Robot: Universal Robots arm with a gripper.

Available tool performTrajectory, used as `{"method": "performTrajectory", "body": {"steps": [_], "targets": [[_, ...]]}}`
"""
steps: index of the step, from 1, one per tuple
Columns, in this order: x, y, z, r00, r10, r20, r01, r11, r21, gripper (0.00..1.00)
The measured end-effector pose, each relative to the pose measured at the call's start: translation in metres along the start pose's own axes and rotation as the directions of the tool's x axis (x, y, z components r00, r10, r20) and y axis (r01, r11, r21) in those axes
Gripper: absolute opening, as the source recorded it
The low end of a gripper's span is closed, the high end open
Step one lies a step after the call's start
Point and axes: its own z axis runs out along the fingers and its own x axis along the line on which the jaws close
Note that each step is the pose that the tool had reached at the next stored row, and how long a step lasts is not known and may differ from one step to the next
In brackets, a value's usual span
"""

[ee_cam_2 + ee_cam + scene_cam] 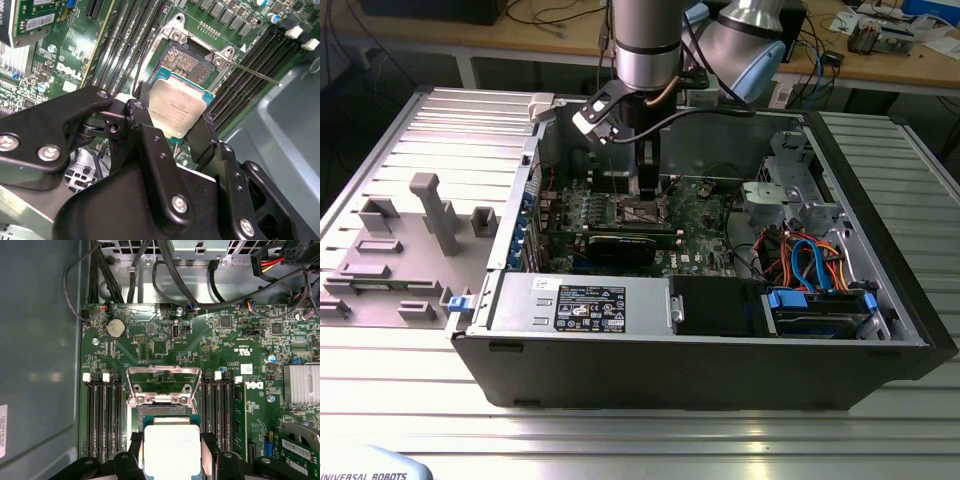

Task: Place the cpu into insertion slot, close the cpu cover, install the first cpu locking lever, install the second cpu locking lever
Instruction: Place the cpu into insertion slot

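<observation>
My gripper (172, 127) is shut on the cpu (175, 112), a flat square chip with a silvery top, held by two opposite edges between the black fingers (142, 122). The chip hangs just above the insertion slot (186, 62), whose dark brownish contact field is partly exposed beyond it. In the first wrist view the cpu (171, 450) covers most of the insertion slot (165, 413). The cpu cover (164, 385) stands swung open behind the socket. A thin locking lever (257, 75) sticks out sideways, unlatched. In the exterior view the gripper (648, 198) reaches down into the computer case over the green motherboard (705, 215).
Long black memory slots (102, 415) flank the socket on both sides. A finned heatsink (301, 384) and cable bundles (165, 270) lie nearby. The case walls (720, 370), a power supply (582, 302) and a drive bay with coloured cables (810, 260) ring the board.
</observation>
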Motion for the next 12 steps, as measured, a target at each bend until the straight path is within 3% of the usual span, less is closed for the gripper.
{"method": "performTrajectory", "body": {"steps": [9, 12], "targets": [[0.0003, -0.0014, 0.0172, 1.0, 0.0, 0.0, 0.0, 1.0, -0.0038, 0.54], [0.0003, -0.0019, 0.0225, 1.0, 0.0, 0.0, 0.0, 1.0, -0.0093, 0.54]]}}
